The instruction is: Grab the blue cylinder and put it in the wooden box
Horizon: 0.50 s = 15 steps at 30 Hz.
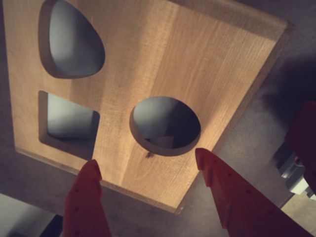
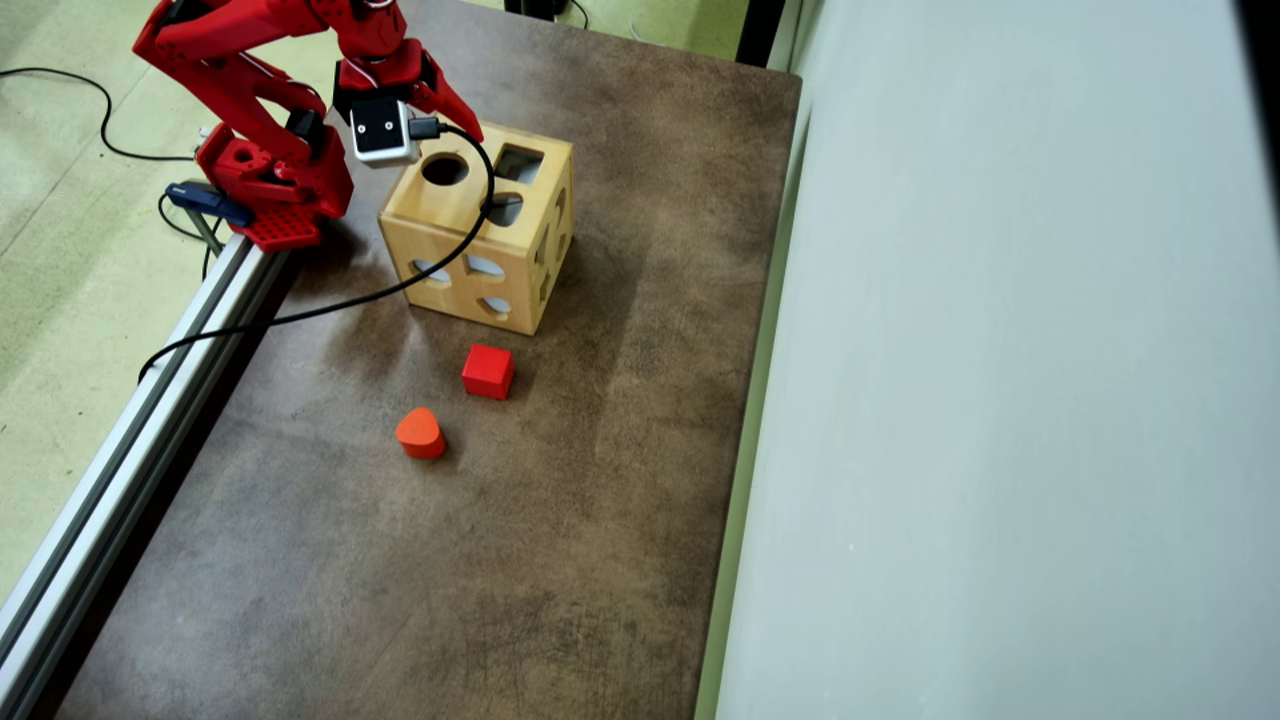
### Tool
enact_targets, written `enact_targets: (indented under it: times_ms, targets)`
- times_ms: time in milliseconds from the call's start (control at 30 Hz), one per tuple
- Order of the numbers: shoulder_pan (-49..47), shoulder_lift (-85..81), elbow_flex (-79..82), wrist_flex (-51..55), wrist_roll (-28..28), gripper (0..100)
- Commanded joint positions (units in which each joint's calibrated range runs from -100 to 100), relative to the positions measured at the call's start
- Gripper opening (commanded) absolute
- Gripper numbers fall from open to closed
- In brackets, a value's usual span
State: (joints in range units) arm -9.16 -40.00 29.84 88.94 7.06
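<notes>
The wooden box (image 1: 207,59) fills the wrist view from above, with a round hole, a square hole and a rounded-triangle hole in its top face. My red gripper (image 1: 146,157) hangs open just over the near edge of the round hole, with nothing between its fingers. In the overhead view the gripper (image 2: 455,120) sits over the back left corner of the box (image 2: 440,215), beside the round hole. The blue cylinder is out of view in both frames.
A red cube (image 2: 488,371) and an orange rounded-triangle block (image 2: 420,433) lie on the brown table in front of the box. A black cable (image 2: 300,310) trails over the box to the left. An aluminium rail (image 2: 150,400) borders the left edge, a pale wall (image 2: 1000,400) the right.
</notes>
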Motion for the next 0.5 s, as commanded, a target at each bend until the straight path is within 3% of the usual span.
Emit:
enact_targets:
  times_ms: [0,467]
  targets:
    - [-0.3,-5.6,-5.2,0.0,-0.1,30]
    - [0.5,-29.3,-15.4,9.3,0.3,30]
